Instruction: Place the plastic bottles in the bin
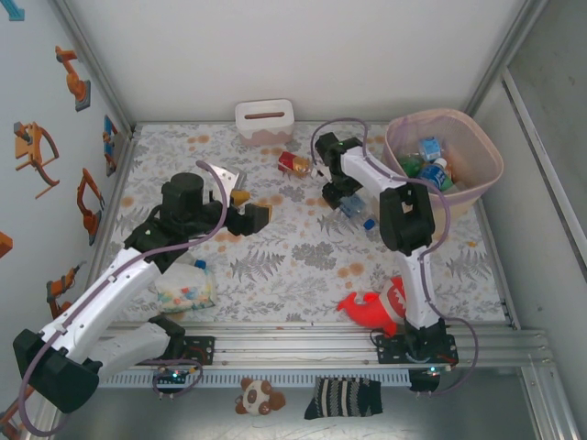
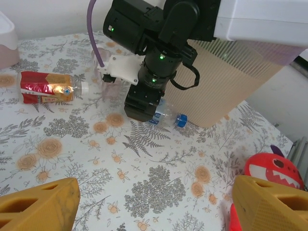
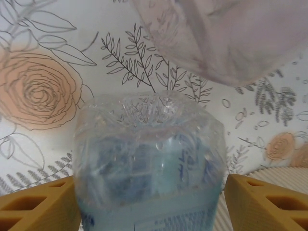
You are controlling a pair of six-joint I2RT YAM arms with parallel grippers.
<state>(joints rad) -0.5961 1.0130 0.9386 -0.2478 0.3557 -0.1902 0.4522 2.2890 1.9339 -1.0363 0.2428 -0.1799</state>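
A clear bottle with a blue cap [image 1: 359,214] lies on the flowered table beside the bin [image 1: 488,180]. My right gripper [image 1: 346,203] stands open straddling this bottle [image 3: 149,159]; its yellow fingers [image 3: 33,207] flank the bottle's sides, with a slight gap on the right. The same bottle [image 2: 168,116] pokes out under that gripper in the left wrist view. A red-labelled bottle [image 1: 295,163] [image 2: 45,87] lies further back. Several bottles [image 1: 431,151] rest inside the bin. My left gripper [image 1: 243,213] [image 2: 154,204] hovers open and empty over the table's left middle.
A small white box [image 1: 264,121] with a slot stands at the back. A clear bag of pastel bits [image 1: 183,289] lies near the left arm's base. A red plush shark [image 1: 376,307] [image 2: 272,168] sits at the front, by the right arm's base.
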